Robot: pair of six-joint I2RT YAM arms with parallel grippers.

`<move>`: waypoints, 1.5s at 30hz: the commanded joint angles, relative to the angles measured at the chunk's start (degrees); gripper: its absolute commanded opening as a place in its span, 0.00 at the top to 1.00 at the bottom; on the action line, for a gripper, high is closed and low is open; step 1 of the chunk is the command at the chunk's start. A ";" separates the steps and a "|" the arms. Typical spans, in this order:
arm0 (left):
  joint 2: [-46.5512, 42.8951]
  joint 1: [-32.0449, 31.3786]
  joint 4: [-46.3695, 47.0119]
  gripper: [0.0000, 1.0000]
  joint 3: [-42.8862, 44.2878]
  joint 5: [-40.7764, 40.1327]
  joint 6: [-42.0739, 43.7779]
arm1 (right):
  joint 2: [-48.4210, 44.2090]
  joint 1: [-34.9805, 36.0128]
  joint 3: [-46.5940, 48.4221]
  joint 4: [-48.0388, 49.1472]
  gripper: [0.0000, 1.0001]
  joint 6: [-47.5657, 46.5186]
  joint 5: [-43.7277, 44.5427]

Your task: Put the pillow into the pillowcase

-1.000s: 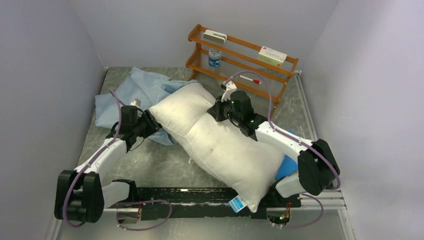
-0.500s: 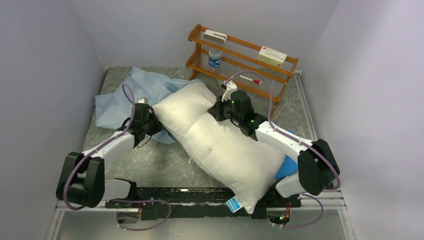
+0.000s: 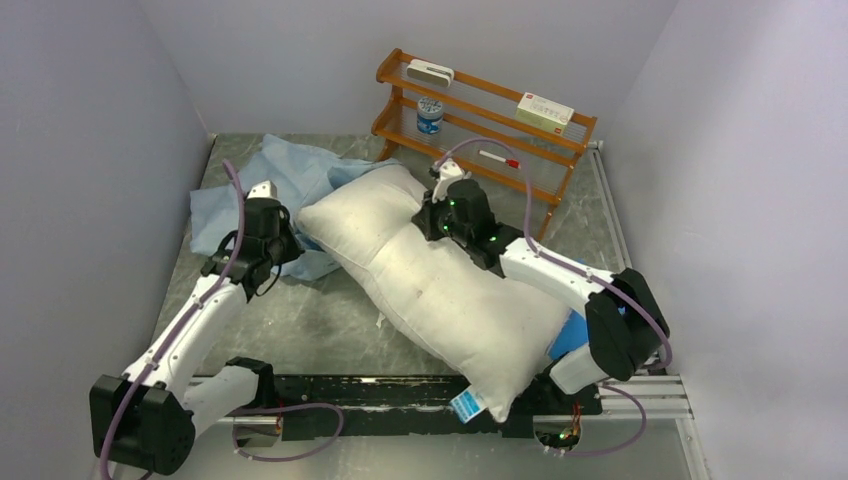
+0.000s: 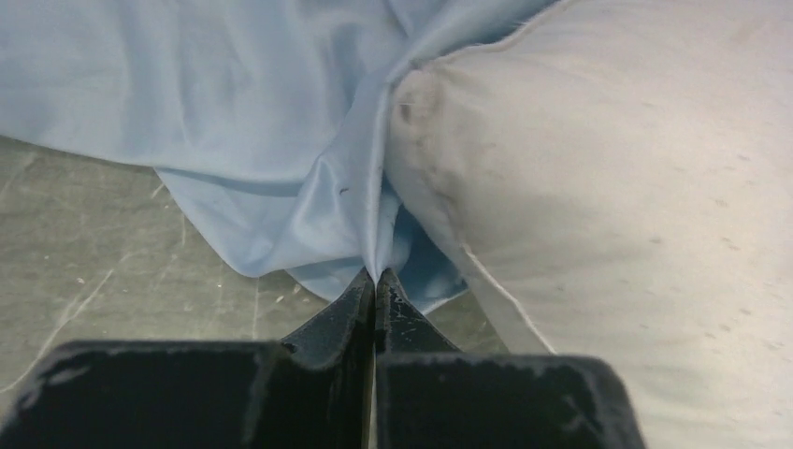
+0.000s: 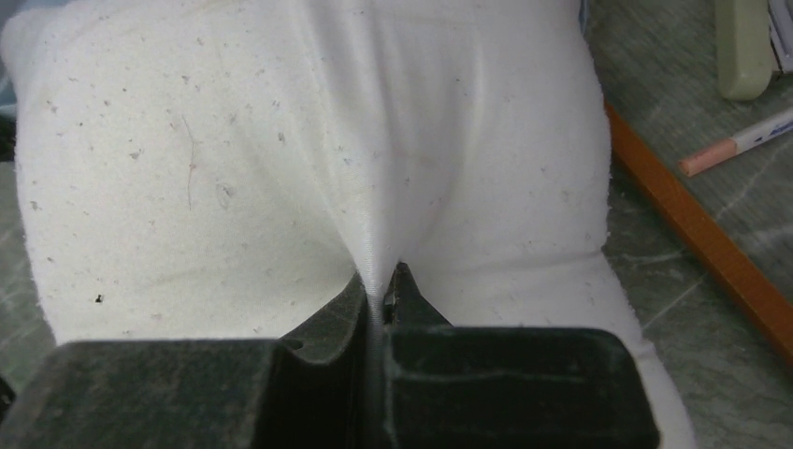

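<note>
The off-white pillow lies diagonally across the table, its blue-and-white tag at the near end. The wrinkled light-blue pillowcase lies at the far left, its edge against the pillow's far corner. My left gripper is shut on a fold of the pillowcase beside the pillow's corner. My right gripper is shut on a pinch of the pillow's cover on its far right side.
A wooden rack stands at the back right with a jar, a box and a red-capped marker. A bright-blue flat sheet shows under the pillow's near right side. Walls close in left, right and back.
My left gripper has shut on the pillowcase fold beside the pillow's corner. My right gripper has moved a little left and farther with the pinched pillow.
</note>
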 commanded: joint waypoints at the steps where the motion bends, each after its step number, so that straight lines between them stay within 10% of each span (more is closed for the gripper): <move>1: -2.77 -0.34 -3.74 0.95 3.11 1.63 5.03 | 3.01 5.20 2.98 -6.38 1.00 -6.72 9.10; 14: -5.58 -1.27 -4.82 0.95 4.85 9.28 10.52 | 3.69 12.70 9.07 -18.31 1.00 -8.83 14.61; 31: -0.86 -8.24 -6.52 0.87 3.40 35.88 15.73 | 5.56 12.60 8.66 -7.14 1.00 -5.20 7.69; 35: 0.91 -8.26 -12.29 0.56 9.64 30.35 14.92 | 3.82 12.59 5.10 -1.73 1.00 -3.60 4.82; 45: 0.59 -8.26 -17.13 0.34 27.48 3.62 13.71 | 1.24 12.60 -0.79 2.25 1.00 -2.53 2.99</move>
